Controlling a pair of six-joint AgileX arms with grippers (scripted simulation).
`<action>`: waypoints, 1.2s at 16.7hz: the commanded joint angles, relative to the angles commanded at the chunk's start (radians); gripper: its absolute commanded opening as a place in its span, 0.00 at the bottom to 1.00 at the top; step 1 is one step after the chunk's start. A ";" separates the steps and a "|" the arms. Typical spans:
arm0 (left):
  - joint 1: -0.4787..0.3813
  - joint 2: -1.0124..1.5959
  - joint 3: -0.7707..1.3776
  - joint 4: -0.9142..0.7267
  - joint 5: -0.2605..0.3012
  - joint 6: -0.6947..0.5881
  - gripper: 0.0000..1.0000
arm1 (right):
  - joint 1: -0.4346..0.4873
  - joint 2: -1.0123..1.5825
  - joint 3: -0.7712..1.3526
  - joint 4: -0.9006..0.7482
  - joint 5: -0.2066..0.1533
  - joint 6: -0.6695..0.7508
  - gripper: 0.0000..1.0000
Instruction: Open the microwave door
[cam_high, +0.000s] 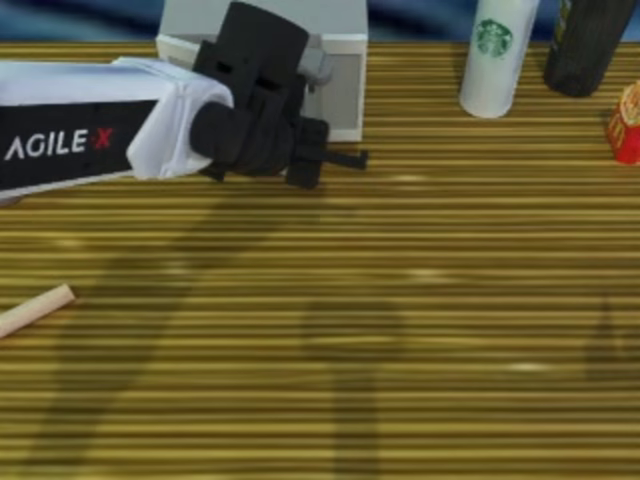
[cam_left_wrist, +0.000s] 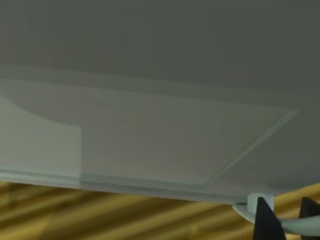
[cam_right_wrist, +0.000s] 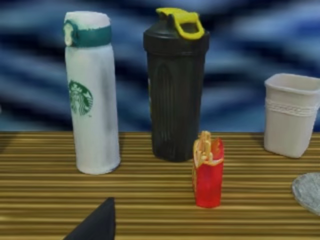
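Microwave (cam_high: 340, 60) stands at the table's (cam_high: 400, 300) far edge, its microwave door (cam_left_wrist: 150, 130) facing forward. The left gripper (cam_left_wrist: 282, 220) is seen closed on the door handle (cam_left_wrist: 260, 202), directly in front; the right arm is out of view.
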 joint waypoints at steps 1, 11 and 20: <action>0.000 0.000 0.000 0.000 0.000 0.000 0.00 | 0.000 0.000 0.000 0.000 0.000 0.000 1.00; 0.018 -0.033 -0.047 0.019 0.049 0.058 0.00 | 0.000 0.000 0.000 0.000 0.000 0.000 1.00; 0.018 -0.033 -0.047 0.019 0.049 0.058 0.00 | 0.000 0.000 0.000 0.000 0.000 0.000 1.00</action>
